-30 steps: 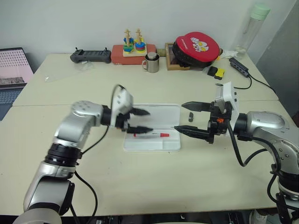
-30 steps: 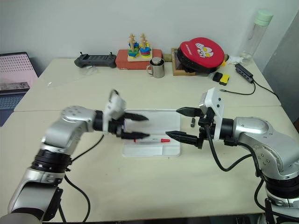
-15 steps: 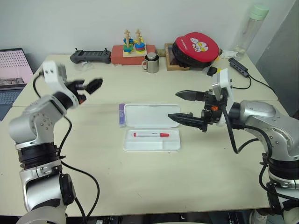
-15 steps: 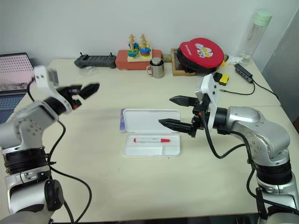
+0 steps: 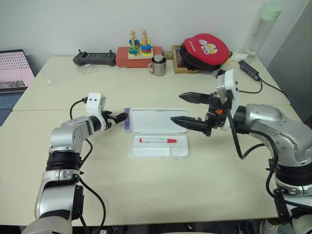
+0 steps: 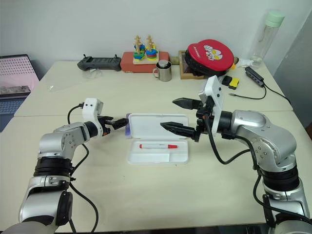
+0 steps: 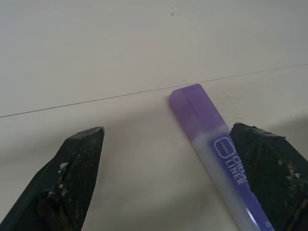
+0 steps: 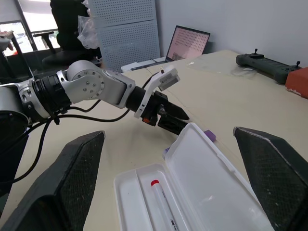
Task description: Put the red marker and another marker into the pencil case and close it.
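Note:
The pencil case (image 5: 157,121) lies open mid-table, its lid flat behind the tray. The red marker (image 5: 157,141) rests in the tray, also seen as the red marker (image 8: 161,204) in the right wrist view. The purple marker (image 5: 127,118) lies on the table against the case's left end. My left gripper (image 5: 120,117) is low at that marker and open; in the left wrist view the purple marker (image 7: 211,137) lies close to one finger (image 7: 269,166). My right gripper (image 5: 176,107) hangs open above the lid's right end, holding nothing.
Along the back edge stand a controller (image 5: 94,58), a stacking toy on a red box (image 5: 140,48), a steel mug (image 5: 157,66), a red pouch (image 5: 204,48) and a bottle (image 5: 262,29). A laptop (image 5: 14,73) sits far left, a power strip (image 5: 248,68) far right.
My left arm left the case, swung up to the far left, then came down to the purple marker. The red marker stays in the tray. The right gripper edged slightly left.

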{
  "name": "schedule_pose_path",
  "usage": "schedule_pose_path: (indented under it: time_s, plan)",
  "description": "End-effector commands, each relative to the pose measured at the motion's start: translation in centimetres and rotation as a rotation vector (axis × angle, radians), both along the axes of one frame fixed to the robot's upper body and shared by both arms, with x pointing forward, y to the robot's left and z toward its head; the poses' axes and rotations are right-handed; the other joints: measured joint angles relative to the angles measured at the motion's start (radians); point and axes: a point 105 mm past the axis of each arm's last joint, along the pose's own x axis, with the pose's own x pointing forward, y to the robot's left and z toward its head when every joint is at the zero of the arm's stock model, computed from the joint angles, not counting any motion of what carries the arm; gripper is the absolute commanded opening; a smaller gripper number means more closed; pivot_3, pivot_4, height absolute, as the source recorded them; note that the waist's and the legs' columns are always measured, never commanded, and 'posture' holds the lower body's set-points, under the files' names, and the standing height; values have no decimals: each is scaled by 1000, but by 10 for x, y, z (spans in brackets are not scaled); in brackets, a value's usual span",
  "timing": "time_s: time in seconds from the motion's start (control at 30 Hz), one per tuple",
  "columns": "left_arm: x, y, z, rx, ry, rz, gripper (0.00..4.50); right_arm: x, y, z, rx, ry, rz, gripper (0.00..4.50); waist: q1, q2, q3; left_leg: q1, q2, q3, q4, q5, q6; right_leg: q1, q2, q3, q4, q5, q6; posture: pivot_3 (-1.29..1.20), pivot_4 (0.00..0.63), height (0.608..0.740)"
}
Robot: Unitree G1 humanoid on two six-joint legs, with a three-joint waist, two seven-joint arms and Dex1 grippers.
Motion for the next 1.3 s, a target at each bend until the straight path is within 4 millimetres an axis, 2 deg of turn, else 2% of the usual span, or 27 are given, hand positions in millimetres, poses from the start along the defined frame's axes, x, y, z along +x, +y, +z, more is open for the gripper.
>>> schedule_pose_path:
  time_s: [0.03,0.23,0.4,0.6,0.63,0.7,0.97,1.07,1.1,1.2,1.3]
  plan:
    - [5,-13,10,22,-46,-56,4488,-8,0,9,16,-47,4,4500,0,0,0,0,0,0,0,0,0,0,0,0,0,0,0,0,150,740]
    - [7,-19,2,45,-18,-75,4488,-9,1,8,18,-44,0,4500,1,0,0,0,0,0,0,0,0,0,0,0,0,0,0,0,150,740]
    - [3,-9,-12,125,60,-42,4488,-10,0,9,19,-45,-1,4500,0,0,0,0,0,0,0,0,0,0,0,1,1,0,0,0,150,740]
    - [2,0,-19,163,100,-2,4488,-10,0,10,22,-47,-1,4500,0,0,-1,1,0,1,0,0,0,0,0,1,2,0,0,0,150,740]
    - [2,1,-19,173,99,4,4119,-10,-1,10,23,-48,-2,4500,0,0,-1,2,0,2,0,0,0,0,0,1,2,0,0,0,150,740]
    - [2,4,-19,201,94,9,3825,-9,-1,11,25,-49,-2,4500,0,0,-1,2,0,2,0,0,0,0,0,1,2,0,0,0,150,740]
    - [0,13,-19,238,90,32,2080,-8,-2,11,27,-48,-6,4500,-4,0,-1,6,0,5,-1,0,0,0,0,4,7,0,0,0,150,740]
    - [-1,18,-18,235,89,55,1705,-8,-2,11,26,-49,-6,4500,-4,0,-1,6,0,5,-1,0,0,0,0,4,8,0,0,0,150,740]
    - [-2,23,-17,231,87,78,1334,-8,-3,12,26,-51,-6,4500,-4,0,-1,7,0,6,-1,0,0,0,0,5,8,0,0,0,150,740]
    - [-2,36,-16,228,81,143,1194,-6,-4,15,26,-60,-7,4500,-3,0,-1,7,0,6,0,0,0,0,0,5,8,0,0,0,150,740]
    - [-3,40,-16,222,79,170,1193,-5,-5,16,27,-63,-9,4500,-3,0,-1,7,0,5,-1,0,0,0,0,4,8,0,0,0,150,740]
